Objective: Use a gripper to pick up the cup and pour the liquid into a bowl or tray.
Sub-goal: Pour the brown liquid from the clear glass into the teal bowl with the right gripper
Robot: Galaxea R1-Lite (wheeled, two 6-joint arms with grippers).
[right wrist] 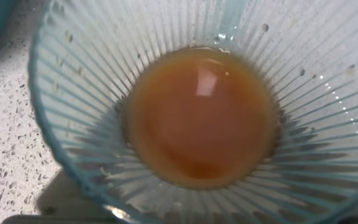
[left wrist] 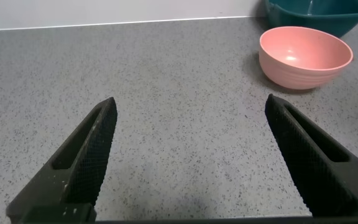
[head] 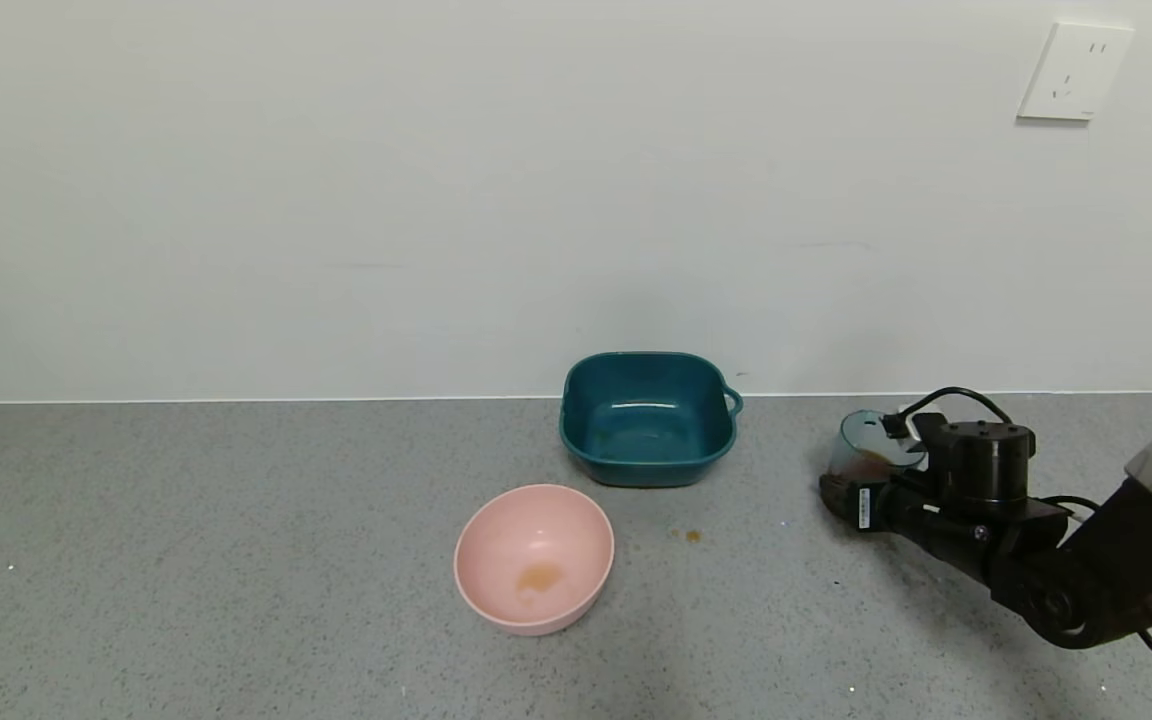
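Note:
The cup (head: 874, 445), a translucent blue-grey ribbed tumbler, sits at the right of the counter, leaning a little, with my right gripper (head: 841, 492) closing around its lower part. Reddish-brown liquid (head: 871, 466) lies in its bottom. In the right wrist view the cup (right wrist: 73, 124) fills the picture from above, with the liquid (right wrist: 197, 118) pooled inside; the fingers are hidden behind it. The dark teal dish (head: 636, 465) stands at the back near the wall, left of the cup. My left gripper (left wrist: 190, 104) is open and empty over bare counter, out of the head view.
A round pink bowl (head: 536, 525) with a pale orange smear stands in front of the teal dish; it also shows in the left wrist view (left wrist: 303, 62). Small brown drops (head: 691, 536) lie on the counter between bowl and cup. The wall runs close behind the dish.

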